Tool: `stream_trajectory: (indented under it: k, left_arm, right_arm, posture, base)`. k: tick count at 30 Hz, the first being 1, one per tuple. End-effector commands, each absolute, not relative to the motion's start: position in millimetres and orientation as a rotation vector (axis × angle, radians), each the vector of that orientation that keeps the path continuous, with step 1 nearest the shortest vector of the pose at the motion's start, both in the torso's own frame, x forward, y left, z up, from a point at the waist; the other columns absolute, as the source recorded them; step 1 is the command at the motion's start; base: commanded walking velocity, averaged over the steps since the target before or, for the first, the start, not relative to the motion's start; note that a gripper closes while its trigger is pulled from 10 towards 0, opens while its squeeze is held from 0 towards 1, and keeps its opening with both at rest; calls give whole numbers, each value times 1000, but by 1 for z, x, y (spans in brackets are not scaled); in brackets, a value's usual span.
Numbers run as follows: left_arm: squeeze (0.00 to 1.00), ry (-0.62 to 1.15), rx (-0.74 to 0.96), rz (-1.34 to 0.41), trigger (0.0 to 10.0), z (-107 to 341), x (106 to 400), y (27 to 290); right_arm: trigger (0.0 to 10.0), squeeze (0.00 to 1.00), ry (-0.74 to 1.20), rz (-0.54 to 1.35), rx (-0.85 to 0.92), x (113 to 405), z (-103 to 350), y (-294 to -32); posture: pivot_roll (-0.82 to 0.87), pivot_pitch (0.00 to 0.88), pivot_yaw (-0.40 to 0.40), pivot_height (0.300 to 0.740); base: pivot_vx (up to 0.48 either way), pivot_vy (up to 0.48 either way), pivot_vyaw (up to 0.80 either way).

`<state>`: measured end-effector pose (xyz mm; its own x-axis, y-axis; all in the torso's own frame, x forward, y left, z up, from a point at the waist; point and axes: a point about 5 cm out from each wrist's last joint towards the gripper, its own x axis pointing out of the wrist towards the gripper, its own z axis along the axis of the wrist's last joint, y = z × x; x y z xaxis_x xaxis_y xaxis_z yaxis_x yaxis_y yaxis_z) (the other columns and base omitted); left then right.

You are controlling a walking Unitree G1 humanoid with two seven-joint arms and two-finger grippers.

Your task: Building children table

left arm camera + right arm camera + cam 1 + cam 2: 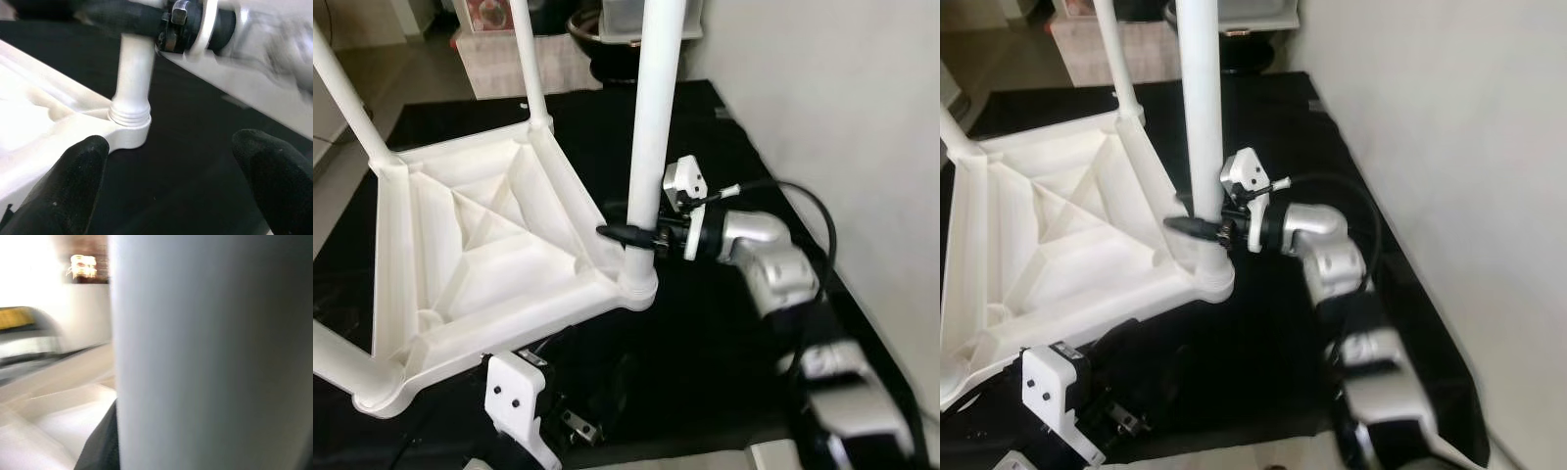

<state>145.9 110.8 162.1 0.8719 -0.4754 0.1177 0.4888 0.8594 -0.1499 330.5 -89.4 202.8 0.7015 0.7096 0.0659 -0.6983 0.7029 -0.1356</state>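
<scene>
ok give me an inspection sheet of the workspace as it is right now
surface: black cloth on a table, under the work
job's things: white plastic table top upside down; near table leg upright in its corner socket; three more legs standing up
clutter: nothing seen
grippers: right pincer clamped round the near leg, low down; left pincer open, aimed at the socket
cables: black cable looping over the right arm
surroundings: white wall on the right; dark pot behind

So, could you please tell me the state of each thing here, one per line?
Table top: upside down on the black cloth.
Nearest leg: upright, seated in its corner socket.
Right gripper: shut on that leg.
Left gripper: open, holding nothing.
</scene>
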Motion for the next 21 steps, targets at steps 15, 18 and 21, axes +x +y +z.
stream_trajectory:
  k: [15, 18, 21]
  left_arm:
    - [0, -58, -180, -520, 10000, 160, 146, 114]
    - [0, -59, -182, -520, 10000, 160, 146, 114]
    - [0, -60, -184, -524, 10000, 160, 147, 114]
  right_arm:
    - [10000, 0, 11, 708, -93, 302, 191, -69]
    - [10000, 0, -7, 828, -92, 298, 195, -61]
    - [10000, 1000, -64, 1046, -90, 306, 211, -59]
  posture:
    - [29, 134, 7, 740]
    - [25, 132, 14, 740]
    - [30, 129, 20, 740]
  base:
    - [0, 0, 0]
    - [0, 0, 0]
    - [0, 0, 0]
